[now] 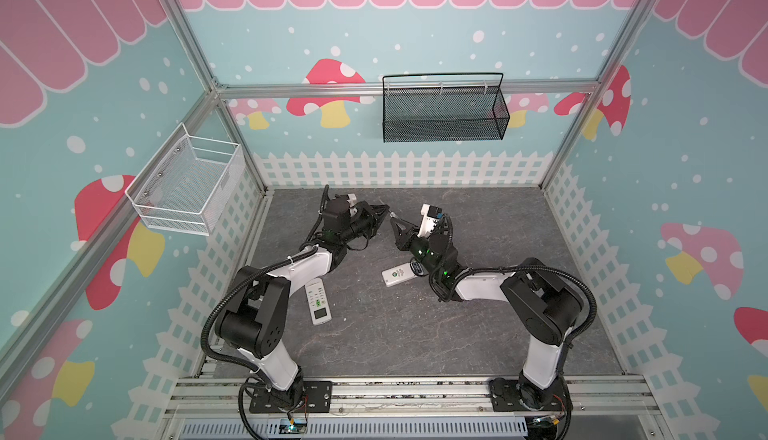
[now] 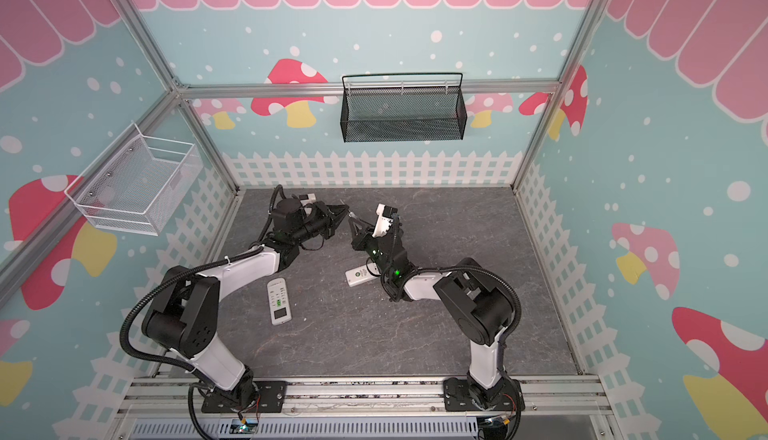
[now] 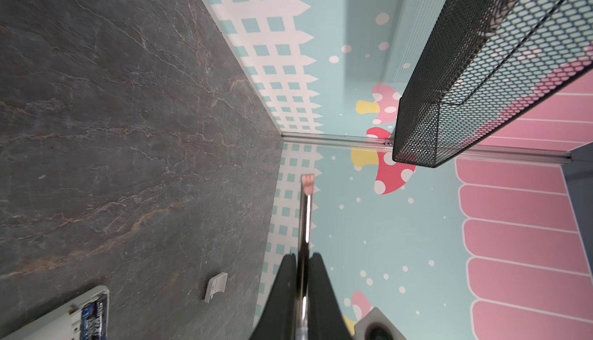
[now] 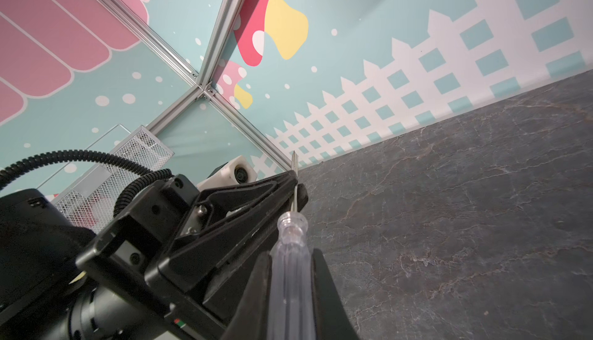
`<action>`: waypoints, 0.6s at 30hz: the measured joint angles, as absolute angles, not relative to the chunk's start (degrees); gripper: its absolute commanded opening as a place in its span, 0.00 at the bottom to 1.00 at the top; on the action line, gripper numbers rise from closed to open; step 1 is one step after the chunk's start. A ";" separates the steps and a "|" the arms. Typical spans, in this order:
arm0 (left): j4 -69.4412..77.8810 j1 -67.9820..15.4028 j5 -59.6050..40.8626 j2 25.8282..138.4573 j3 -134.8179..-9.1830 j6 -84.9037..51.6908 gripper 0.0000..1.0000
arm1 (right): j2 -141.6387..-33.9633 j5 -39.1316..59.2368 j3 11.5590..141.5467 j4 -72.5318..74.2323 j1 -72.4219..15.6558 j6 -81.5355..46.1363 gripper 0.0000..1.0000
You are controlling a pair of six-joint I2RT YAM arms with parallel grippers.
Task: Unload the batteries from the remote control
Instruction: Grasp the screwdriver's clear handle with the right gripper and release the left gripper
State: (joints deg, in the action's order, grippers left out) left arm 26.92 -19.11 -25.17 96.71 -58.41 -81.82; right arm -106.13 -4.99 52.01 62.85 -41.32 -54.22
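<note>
The batteries are not out yet: one dark cell sits in the bay of the opened remote, caught in the left wrist view. No yellow cells show anywhere.

Over the grey desk, the left arm and right arm both reach to the back middle, their tips almost meeting. Nearer the front lie two remotes. The face-up remote is beside the left arm, and the opened remote appears to be the one partly under the right arm.

Between the arms is the screwdriver. The right jaws are clamped tight on its clear handle, while the left jaws flank the metal shaft — whether they pinch it or merely sit round it cannot be told. A small white cover lies loose on the desk near the opened remote.

This looks like a tool handover ahead of prying. Next, likely, the left jaws must back clear of the shaft — then the right arm must bring the blade down to the bay and lever at a cell's end without skidding.
</note>
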 measured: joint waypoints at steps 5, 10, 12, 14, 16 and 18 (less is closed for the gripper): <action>25.50 -19.59 -25.36 96.71 -58.30 -80.82 0.63 | -101.93 -5.17 47.64 63.05 -40.10 -52.31 0.00; 24.62 -19.40 -26.61 96.53 -58.24 -77.71 0.76 | -93.67 -5.37 41.80 63.16 -37.43 -48.42 0.00; 22.83 -19.00 -27.24 96.01 -58.24 -75.75 0.81 | -90.30 -4.05 39.51 63.24 -35.73 -46.81 0.00; 21.06 -18.20 -28.49 95.04 -58.33 -72.42 0.86 | -86.65 -1.56 37.08 63.16 -33.19 -44.45 0.00; 19.25 -17.19 -29.91 93.95 -58.87 -68.88 0.89 | -83.44 1.17 35.29 62.76 -31.00 -41.25 0.00; 17.43 -15.86 -31.40 92.58 -60.01 -65.04 0.89 | -80.29 3.84 34.00 61.82 -29.47 -37.63 0.00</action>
State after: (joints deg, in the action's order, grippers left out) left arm 17.43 -15.86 -31.40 92.58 -60.01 -65.04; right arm -80.29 3.84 34.00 61.82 -29.47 -37.63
